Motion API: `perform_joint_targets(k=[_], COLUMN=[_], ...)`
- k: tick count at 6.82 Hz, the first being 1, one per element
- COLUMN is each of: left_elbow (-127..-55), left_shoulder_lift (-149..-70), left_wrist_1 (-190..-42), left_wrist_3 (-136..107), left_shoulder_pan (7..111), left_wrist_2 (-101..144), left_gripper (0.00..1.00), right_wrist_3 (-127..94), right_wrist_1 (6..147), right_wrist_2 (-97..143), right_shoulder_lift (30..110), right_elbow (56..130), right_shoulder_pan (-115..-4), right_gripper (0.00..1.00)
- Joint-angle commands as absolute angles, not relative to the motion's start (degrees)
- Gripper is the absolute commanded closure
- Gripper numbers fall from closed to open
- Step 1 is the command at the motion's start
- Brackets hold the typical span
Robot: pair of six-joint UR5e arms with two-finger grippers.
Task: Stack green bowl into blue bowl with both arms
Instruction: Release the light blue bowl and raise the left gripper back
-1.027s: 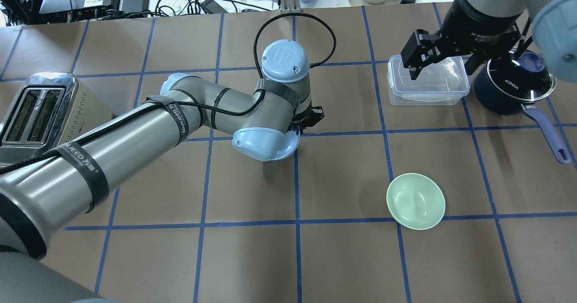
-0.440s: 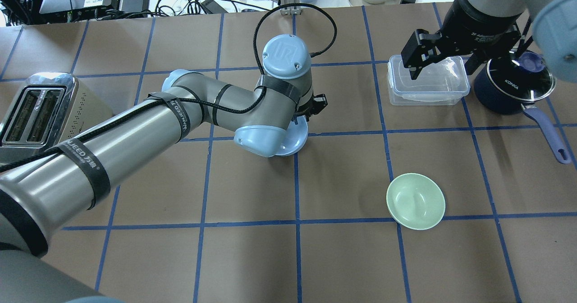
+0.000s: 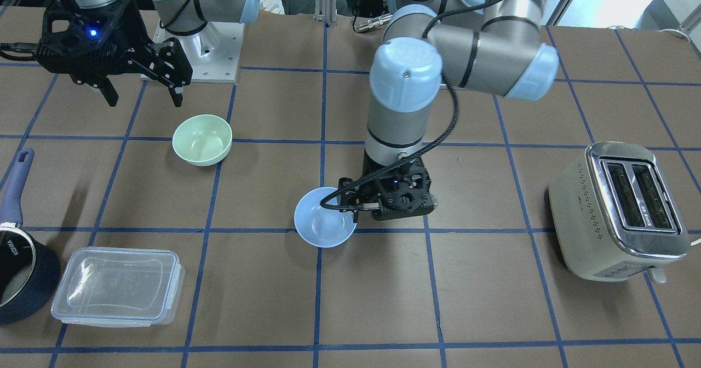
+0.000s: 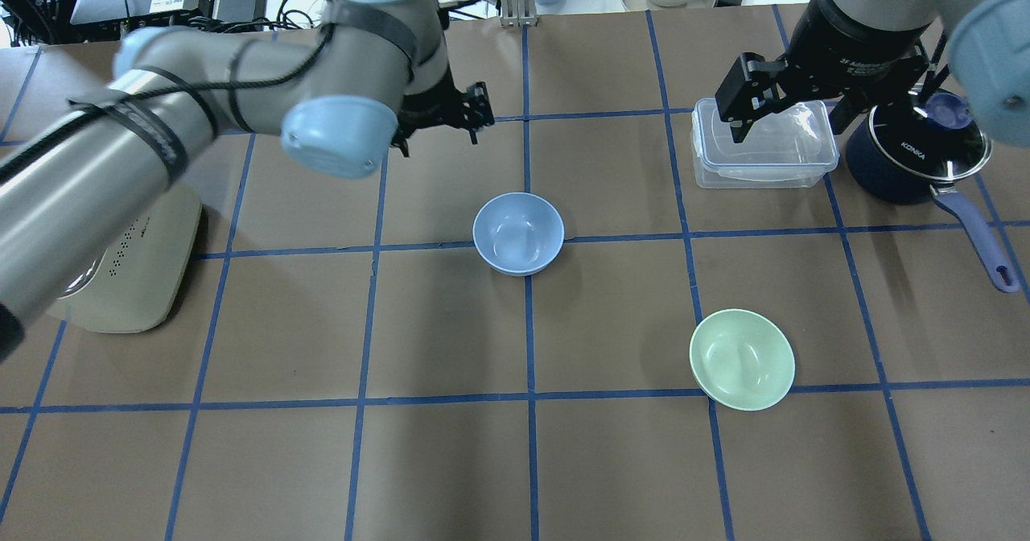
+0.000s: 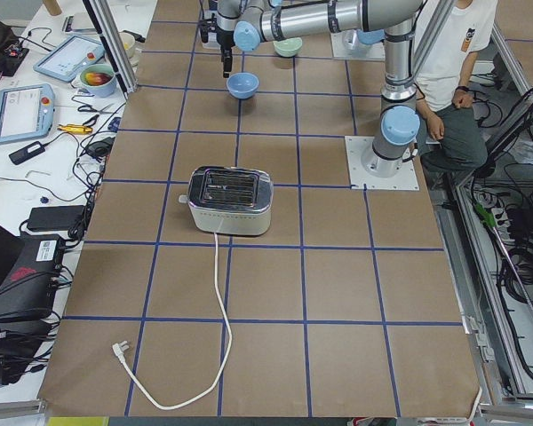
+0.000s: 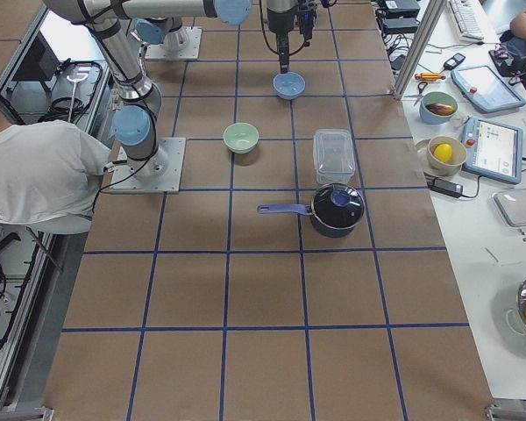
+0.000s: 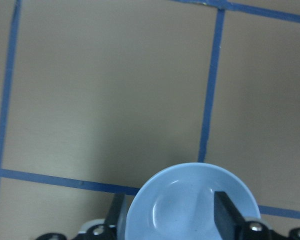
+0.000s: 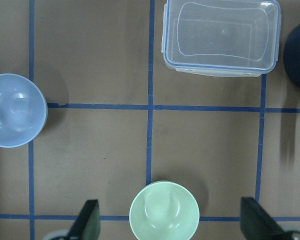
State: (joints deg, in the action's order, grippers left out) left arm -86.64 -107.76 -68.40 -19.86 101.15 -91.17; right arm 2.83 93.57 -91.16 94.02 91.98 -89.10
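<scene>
Front view: the blue bowl (image 3: 324, 224) sits mid-bench (image 3: 493, 302), the left gripper (image 3: 350, 201) moving away above it, and the green bowl (image 3: 202, 139) is well apart. Left wrist view: the fingers (image 7: 225, 215) are spread, with the blue bowl below them. Right wrist view: the right gripper (image 8: 170, 206) has its fingers spread, with the green bowl showing between them.

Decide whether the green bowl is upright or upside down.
Upright: the green bowl sits on its base, open mouth facing up, its empty inside visible from overhead.

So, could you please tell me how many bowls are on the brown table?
2. The blue bowl sits near the middle; the green bowl sits apart, toward the robot's right side. None seems hidden.
</scene>
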Motion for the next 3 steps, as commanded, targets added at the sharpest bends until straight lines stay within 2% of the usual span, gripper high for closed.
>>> perform_joint_targets(k=[1,3], left_elbow=[-78.16,-79.35], left_shoulder_lift=[-103.12,-96.54], left_wrist_1=[-88.68,-94.20], left_wrist_3=[-7.61,-1.51], left_shoulder_pan=[91.36,89.91], left_wrist_2=[-88.86,-89.38], left_gripper=[0.00,0.00], right_wrist_3=[5.34,10.78], right_wrist_1=[92.73,92.02], right_wrist_2=[-91.84,-91.67], right_shoulder_lift=[93.61,89.06], right_elbow=[92.46,94.55], right_shoulder_pan=[-87.90,-80.55], right_gripper=[0.00,0.00])
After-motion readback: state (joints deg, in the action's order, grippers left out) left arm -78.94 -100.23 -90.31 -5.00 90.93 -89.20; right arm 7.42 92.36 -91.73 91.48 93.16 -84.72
